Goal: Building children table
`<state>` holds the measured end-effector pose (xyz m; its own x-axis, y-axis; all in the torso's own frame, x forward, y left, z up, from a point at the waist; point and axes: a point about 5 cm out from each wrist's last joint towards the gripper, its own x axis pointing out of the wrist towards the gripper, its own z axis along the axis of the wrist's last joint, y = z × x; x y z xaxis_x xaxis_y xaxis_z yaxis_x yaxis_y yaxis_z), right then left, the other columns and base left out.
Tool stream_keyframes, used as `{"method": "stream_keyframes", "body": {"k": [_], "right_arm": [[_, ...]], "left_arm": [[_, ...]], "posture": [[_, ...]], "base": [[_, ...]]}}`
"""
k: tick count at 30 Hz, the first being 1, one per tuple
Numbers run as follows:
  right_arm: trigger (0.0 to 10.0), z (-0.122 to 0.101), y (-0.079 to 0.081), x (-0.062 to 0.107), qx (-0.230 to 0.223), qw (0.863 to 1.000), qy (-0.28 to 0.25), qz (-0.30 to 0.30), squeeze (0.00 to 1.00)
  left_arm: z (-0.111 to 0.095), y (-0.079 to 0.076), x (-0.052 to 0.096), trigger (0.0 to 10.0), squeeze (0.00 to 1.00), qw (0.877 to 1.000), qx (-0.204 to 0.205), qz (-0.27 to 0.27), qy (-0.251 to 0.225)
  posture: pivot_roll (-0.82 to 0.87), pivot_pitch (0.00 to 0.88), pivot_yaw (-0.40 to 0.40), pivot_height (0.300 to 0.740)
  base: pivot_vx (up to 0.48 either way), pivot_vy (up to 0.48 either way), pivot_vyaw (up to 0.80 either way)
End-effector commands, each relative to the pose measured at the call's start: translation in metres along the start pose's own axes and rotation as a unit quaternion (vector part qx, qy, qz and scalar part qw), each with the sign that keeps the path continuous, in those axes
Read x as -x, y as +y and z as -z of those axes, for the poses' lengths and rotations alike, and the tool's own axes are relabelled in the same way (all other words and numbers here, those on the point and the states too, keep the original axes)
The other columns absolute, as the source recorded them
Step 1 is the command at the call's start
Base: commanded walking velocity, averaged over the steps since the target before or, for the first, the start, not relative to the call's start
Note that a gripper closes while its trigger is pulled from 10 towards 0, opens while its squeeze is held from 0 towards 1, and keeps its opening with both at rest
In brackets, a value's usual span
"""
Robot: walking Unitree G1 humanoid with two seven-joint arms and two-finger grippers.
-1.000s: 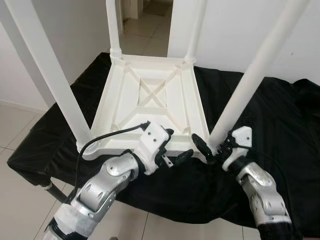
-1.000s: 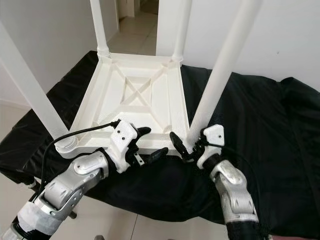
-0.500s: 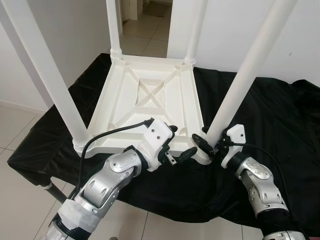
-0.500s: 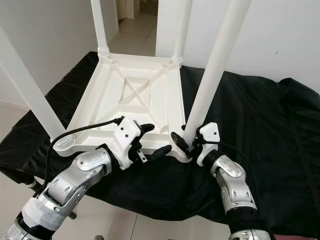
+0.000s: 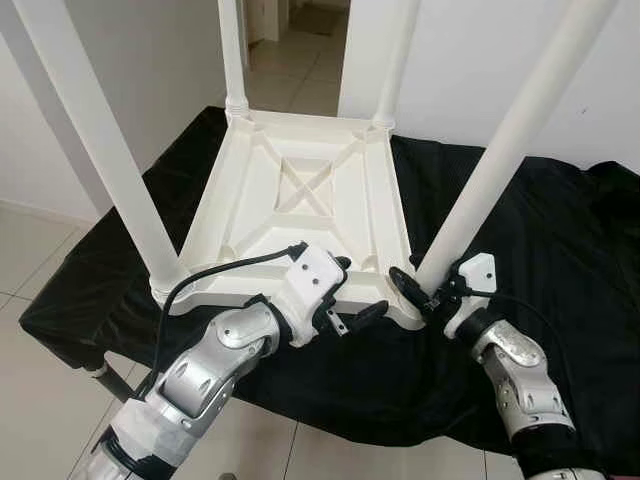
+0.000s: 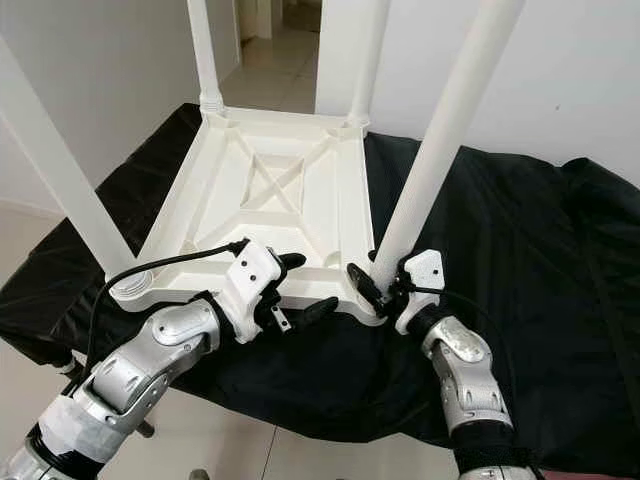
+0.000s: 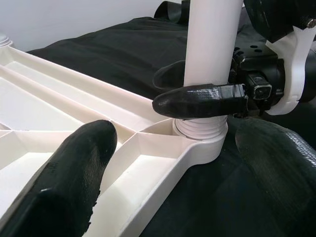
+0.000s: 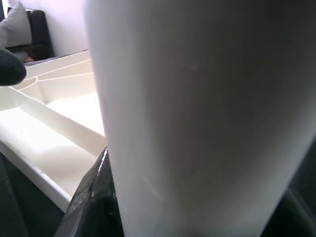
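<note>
A white children's table (image 5: 300, 190) lies upside down on a black cloth (image 5: 560, 240), its four legs pointing up. My right gripper (image 5: 422, 284) is at the base of the near right leg (image 5: 500, 150), close to its socket. One finger (image 7: 197, 101) lies across the front of the leg and the other is behind it, so it is shut on the leg. That leg (image 8: 197, 113) stands very close in the right wrist view. My left gripper (image 5: 353, 290) is open at the table's near rim (image 7: 163, 163), just left of that corner, with one fingertip (image 7: 74, 182) over the ribbed underside.
The cloth-covered support ends just in front of my arms, with tiled floor (image 5: 40, 250) below and to the left. White walls stand behind, with a doorway (image 5: 300, 40) beyond the far legs. The near left leg (image 5: 100, 140) rises close to my left arm.
The right gripper has barely moved and is still at the base of the near right leg. The left gripper stays open at the near rim. The view has shifted slightly.
</note>
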<state>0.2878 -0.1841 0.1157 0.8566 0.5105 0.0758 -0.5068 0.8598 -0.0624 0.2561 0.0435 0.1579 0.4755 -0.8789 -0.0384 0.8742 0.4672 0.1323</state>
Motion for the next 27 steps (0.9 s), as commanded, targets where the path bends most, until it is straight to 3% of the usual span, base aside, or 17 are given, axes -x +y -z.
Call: {"method": "stream_keyframes", "body": {"k": [1,4,6,10,12,13,14,15,16,17,19,21,27], "right_arm": [[10.0,0.008,-0.002,0.006,-0.012,0.999,0.022,0.025,0.0],[10.0,0.01,-0.001,0.007,0.002,0.995,0.042,0.09,0.0],[10.0,0.008,0.004,0.007,-0.014,0.989,0.036,0.141,0.0],[10.0,0.006,0.01,0.008,-0.033,0.984,0.026,0.175,0.0],[10.0,0.008,0.018,0.01,-0.059,0.966,0.022,0.249,0.0],[10.0,0.008,0.018,0.01,-0.059,0.966,0.022,0.249,0.0],[10.0,0.008,0.026,0.011,-0.07,0.949,0.017,0.307,0.0],[10.0,0.008,0.026,0.011,-0.07,0.949,0.017,0.307,0.0],[10.0,0.009,0.031,0.01,-0.079,0.939,0.015,0.333,0.0],[10.0,0.009,0.031,0.01,-0.079,0.939,0.015,0.333,0.0],[10.0,0.011,0.047,0.004,-0.102,0.93,0.02,0.352,0.0],[10.0,0.008,0.058,-0.002,-0.109,0.938,0.017,0.328,0.0],[10.0,0.005,0.048,0.001,-0.098,0.937,0.021,0.336,0.0]], "left_arm": [[0.003,-0.007,0.0,10.0,0.0,0.998,-0.002,0.065,0.006],[0.003,-0.008,0.0,10.0,0.0,0.998,-0.001,0.063,0.004],[0.003,-0.009,0.001,10.0,0.0,0.998,-0.001,0.061,0.005],[0.004,-0.009,0.001,10.0,0.0,0.998,-0.001,0.059,0.006],[0.005,-0.007,0.002,10.0,0.0,0.999,-0.001,0.053,0.007],[0.005,-0.007,0.002,10.0,0.0,0.999,-0.001,0.053,0.007],[0.004,-0.006,0.004,10.0,0.0,0.999,0.0,0.05,0.007],[0.004,-0.006,0.004,10.0,0.0,0.999,0.0,0.05,0.007],[0.004,-0.005,0.004,10.0,0.0,0.999,0.0,0.049,0.006],[0.004,-0.005,0.004,10.0,0.0,0.999,0.0,0.049,0.006],[0.003,-0.004,0.003,10.0,0.0,0.999,0.0,0.046,0.006],[0.002,-0.004,0.003,10.0,0.0,0.999,0.001,0.046,0.004],[0.002,-0.005,0.003,10.0,0.0,0.999,-0.001,0.051,0.006]], "posture": [[-0.06,0.0,-0.044,0.74],[-0.06,0.0,-0.052,0.74],[-0.05,0.0,-0.059,0.74],[-0.05,0.0,-0.059,0.74],[-0.05,0.0,-0.062,0.74],[-0.05,0.0,-0.062,0.74],[-0.05,0.0,-0.06,0.74],[-0.05,0.0,-0.06,0.74],[-0.05,0.0,-0.058,0.74],[-0.05,0.0,-0.058,0.74],[-0.05,0.0,-0.054,0.74],[-0.05,0.0,-0.048,0.74],[-0.05,0.0,-0.048,0.74]], "base": [[0.0,0.0,0.0],[0.0,0.0,0.0],[0.0,0.0,0.0],[0.0,0.0,0.0],[0.0,0.0,0.0],[0.0,0.0,0.0],[0.0,0.0,0.0],[0.0,0.0,0.0],[0.0,0.0,0.0],[0.0,0.0,0.0],[0.0,0.0,0.0],[0.0,0.0,0.0],[0.0,0.0,0.0]]}}
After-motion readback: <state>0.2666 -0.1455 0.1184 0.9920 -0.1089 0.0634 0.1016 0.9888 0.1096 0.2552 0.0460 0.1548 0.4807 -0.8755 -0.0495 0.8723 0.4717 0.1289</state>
